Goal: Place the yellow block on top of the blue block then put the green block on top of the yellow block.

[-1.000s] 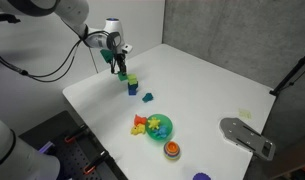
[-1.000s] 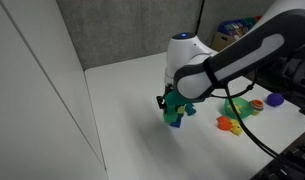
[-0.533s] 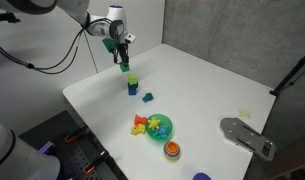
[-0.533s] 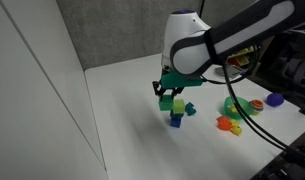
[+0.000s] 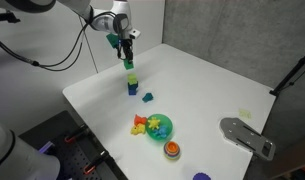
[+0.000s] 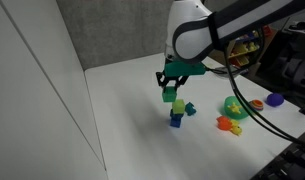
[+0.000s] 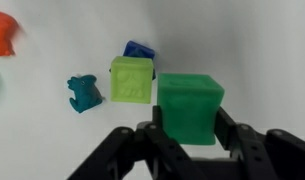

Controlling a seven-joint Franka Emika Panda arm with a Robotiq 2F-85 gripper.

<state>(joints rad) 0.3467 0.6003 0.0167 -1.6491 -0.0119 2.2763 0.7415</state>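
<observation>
Two cubes already stacked on the white table [image 5: 212, 90]: the yellow block [image 7: 132, 80] sits squarely on the blue block [image 7: 140, 50], with only a blue corner peeping out behind it in the wrist view. Holds the third cube, the green block [image 7: 189, 108], in the gripper [image 7: 190, 128], jaws drawn in narrow and dark fingers [image 7: 232, 135] pressed against two opposite sides of the cube. Grips it by the upper part, leaving the lower faces bare. Hangs clear of the table, above the stack and not touching it.

Lies, in the wrist view, just to the right of the yellow block and nearer the camera, faces roughly square to it. Shows in an exterior view as a green block [image 5: 128, 64] a little above the yellow block [image 5: 131, 79], nearly in line with the blue block [image 5: 131, 90] beneath. Looks in an exterior view like a green block [image 6: 169, 95] close over the yellow block [image 6: 177, 107] and slightly off to one side. Cannot tell whether truly centred over the stack.

Just beside the stack, apart from it, rests a dark blue-teal piece [image 7: 84, 92], low and irregular. Farther along the table stands a round green bowl [image 5: 163, 127], with yellow-orange toy pieces [image 5: 142, 124] right against its rim. Beyond that, near the table's edge, sits a small orange object [image 5: 172, 150], and well apart from everything lies a flat grey object [image 5: 247, 135].
</observation>
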